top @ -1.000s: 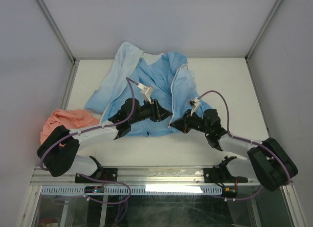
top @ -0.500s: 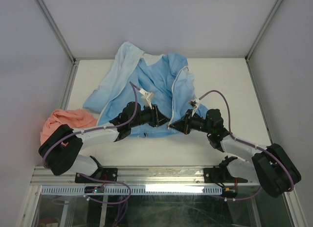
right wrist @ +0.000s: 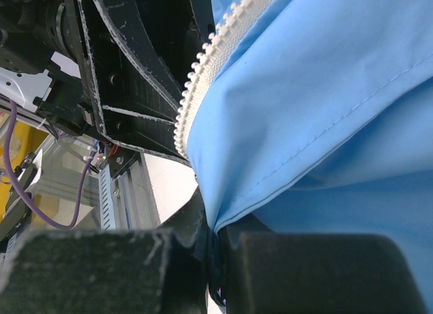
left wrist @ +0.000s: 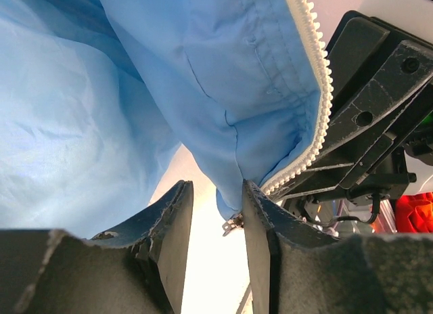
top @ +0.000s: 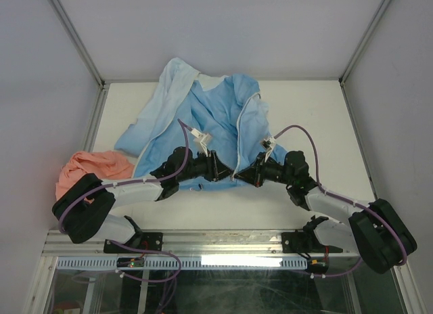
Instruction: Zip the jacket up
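The light blue jacket (top: 215, 111) lies open on the table, its white zipper (top: 245, 124) running down the right front edge. My right gripper (top: 249, 173) is shut on the jacket's bottom hem beside the zipper; in the right wrist view the fabric (right wrist: 325, 91) is pinched between the fingers (right wrist: 215, 243), with the zipper teeth (right wrist: 203, 77) just above. My left gripper (top: 220, 169) is open, right next to it. In the left wrist view the hem corner and a small metal zipper pull (left wrist: 233, 223) hang between the open fingers (left wrist: 215, 195), against the right finger (left wrist: 260, 219).
A salmon-pink garment (top: 91, 166) lies at the table's left edge beside my left arm. Grey enclosure walls stand on three sides. The metal rail (top: 216, 241) with the arm bases runs along the near edge. The two grippers nearly touch.
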`<state>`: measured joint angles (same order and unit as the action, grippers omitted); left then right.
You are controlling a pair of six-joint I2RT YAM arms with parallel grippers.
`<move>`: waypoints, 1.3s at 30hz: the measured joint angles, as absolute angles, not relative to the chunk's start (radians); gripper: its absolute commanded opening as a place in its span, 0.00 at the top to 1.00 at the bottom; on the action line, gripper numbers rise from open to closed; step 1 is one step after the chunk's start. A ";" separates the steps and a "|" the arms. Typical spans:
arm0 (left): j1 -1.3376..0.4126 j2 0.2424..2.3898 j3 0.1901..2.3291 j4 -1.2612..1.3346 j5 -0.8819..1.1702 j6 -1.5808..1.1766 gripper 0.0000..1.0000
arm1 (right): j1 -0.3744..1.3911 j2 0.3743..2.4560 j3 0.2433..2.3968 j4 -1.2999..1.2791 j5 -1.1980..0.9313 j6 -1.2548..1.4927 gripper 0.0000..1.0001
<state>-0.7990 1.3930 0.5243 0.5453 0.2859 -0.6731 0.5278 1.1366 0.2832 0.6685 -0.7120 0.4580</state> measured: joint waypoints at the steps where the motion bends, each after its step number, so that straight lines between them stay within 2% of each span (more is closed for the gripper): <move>1: -0.799 1.392 0.523 0.546 0.286 -0.673 0.63 | 0.528 1.137 0.283 0.669 -0.715 0.458 1.00; 10: -0.800 1.285 0.436 0.573 0.250 -0.683 0.55 | 0.527 1.137 0.284 0.669 -0.715 0.462 1.00; 15: -0.800 1.262 0.425 0.601 0.246 -0.671 0.56 | 0.527 1.137 0.284 0.669 -0.716 0.462 1.00; 20: -0.800 1.305 0.435 0.624 0.271 -0.645 0.62 | 0.527 1.137 0.284 0.675 -0.720 0.467 1.00; 28: -0.800 1.407 0.481 0.639 0.330 -0.625 0.87 | 0.525 1.137 0.284 0.683 -0.720 0.470 1.00; 31: -0.800 1.414 0.486 0.650 0.350 -0.619 0.89 | 0.521 1.137 0.284 0.682 -0.719 0.470 1.00; 35: -0.805 1.414 0.481 0.649 0.352 -0.617 0.86 | 0.512 1.137 0.284 0.680 -0.720 0.470 1.00; 39: -0.813 1.400 0.456 0.582 0.337 -0.617 0.70 | 0.503 1.138 0.295 0.654 -0.719 0.464 1.00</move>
